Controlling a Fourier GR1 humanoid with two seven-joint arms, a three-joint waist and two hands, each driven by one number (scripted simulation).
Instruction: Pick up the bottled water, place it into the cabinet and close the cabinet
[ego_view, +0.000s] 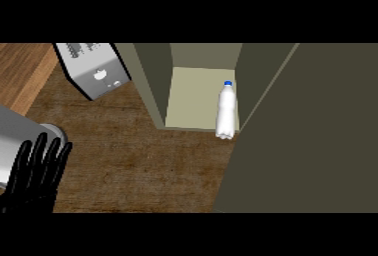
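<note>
The bottled water (227, 111), white with a blue cap, lies on its side at the front right of the cabinet's (155, 85) pale shelf, close to its right wall. No hand touches it. The cabinet door (310, 135) is a large olive panel swung open at the right, filling much of that side. My left hand (33, 172) rests at the lower left with fingers straight and pointing up, far from the bottle. My right hand does not show.
A silver toaster (96, 70) sits on the wooden counter (140, 165) at the upper left, beside the cabinet's left wall. A grey object lies along the left edge.
</note>
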